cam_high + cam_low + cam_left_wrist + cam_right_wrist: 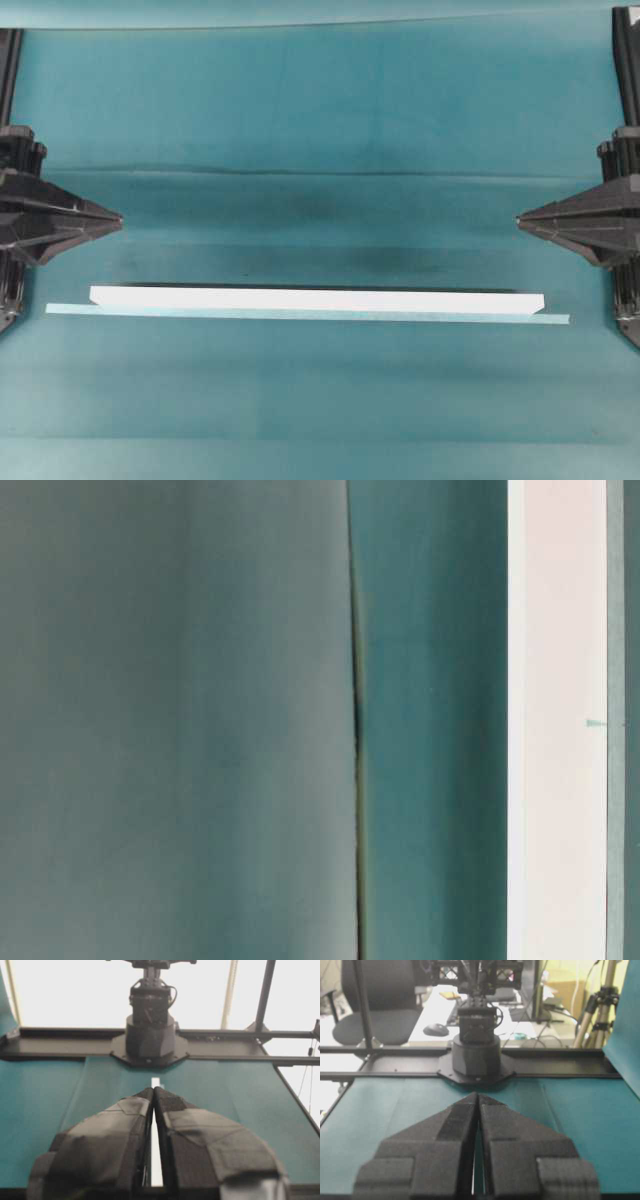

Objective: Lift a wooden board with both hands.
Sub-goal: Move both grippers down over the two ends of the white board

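The white board (316, 299) lies flat on the teal-covered bench (320, 110), running left to right across most of its width, in the nearer half of the overhead view. Its right end is cut at an angle. Along its near edge lies a thin pale tape strip (300, 314), which sticks out past the board at both ends, further on the left. From table level the board (556, 720) shows as a pale band beside teal cloth, with a narrow strip of the tape (615, 720) along its far side.

The left tool (120, 217) sits at the left edge of the bench, its tip pointing inward, and the right tool (518, 219) mirrors it at the right edge. Both are set back from the board, toward the far side of the overhead view, and touch nothing. A wide stretch of bare cloth lies between the two tips, and a band of open cloth separates each tip from the board's far edge.

In the left wrist view the left tool (153, 1091) has its fingers (125, 1125) pressed together at the tip, holding nothing, with a sliver of white showing in the slit between them. In the right wrist view the right tool (478, 1096) is likewise pressed together at the tip and holds nothing. Each wrist view looks across the cloth to the base of the opposite arm (150, 1035) (476, 1055).
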{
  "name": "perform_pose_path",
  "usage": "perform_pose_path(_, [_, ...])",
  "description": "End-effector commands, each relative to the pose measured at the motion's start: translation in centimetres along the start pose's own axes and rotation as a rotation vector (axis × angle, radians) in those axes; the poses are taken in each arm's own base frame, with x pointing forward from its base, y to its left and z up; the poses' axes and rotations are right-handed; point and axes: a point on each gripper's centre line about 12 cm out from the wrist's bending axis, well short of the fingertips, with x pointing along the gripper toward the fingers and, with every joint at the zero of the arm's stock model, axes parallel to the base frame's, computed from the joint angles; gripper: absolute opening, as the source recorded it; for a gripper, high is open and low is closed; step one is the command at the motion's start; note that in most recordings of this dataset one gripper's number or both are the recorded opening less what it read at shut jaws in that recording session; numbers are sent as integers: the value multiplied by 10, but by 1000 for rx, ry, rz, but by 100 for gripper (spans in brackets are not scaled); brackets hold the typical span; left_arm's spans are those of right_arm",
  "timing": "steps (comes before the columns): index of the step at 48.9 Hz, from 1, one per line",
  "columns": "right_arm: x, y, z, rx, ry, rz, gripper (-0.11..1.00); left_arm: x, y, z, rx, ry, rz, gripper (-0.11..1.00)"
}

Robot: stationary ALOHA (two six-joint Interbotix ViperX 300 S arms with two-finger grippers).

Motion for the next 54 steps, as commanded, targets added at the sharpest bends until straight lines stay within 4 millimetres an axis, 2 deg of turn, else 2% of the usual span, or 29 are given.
perform_pose_path(1, [4,-3,0,20,7,-15,10,13,-2,3,-40,57,-8,14])
perform_pose_path(4, [8,-6,-2,88,43,-39,7,19,-1,2,-65,118,-2,15])
perform_pose_path(7, [12,-8,-3,138,86,-56,0,25,0,3,-86,163,4,6])
perform_pose_path(11, [16,-8,-8,161,162,-60,0,30,0,7,-96,207,8,0])
perform_pose_path(22, [28,-7,-17,213,372,-69,0,42,0,10,-106,366,19,-1])
perform_pose_path(37, [55,-3,-34,270,724,-83,0,65,-2,-11,-94,662,30,-1])
perform_pose_path(47, [71,0,-58,276,1001,-93,0,81,-7,-21,-76,814,21,-1])
perform_pose_path(54, [81,3,-68,258,1129,-82,0,90,-8,-33,-68,951,25,-1])
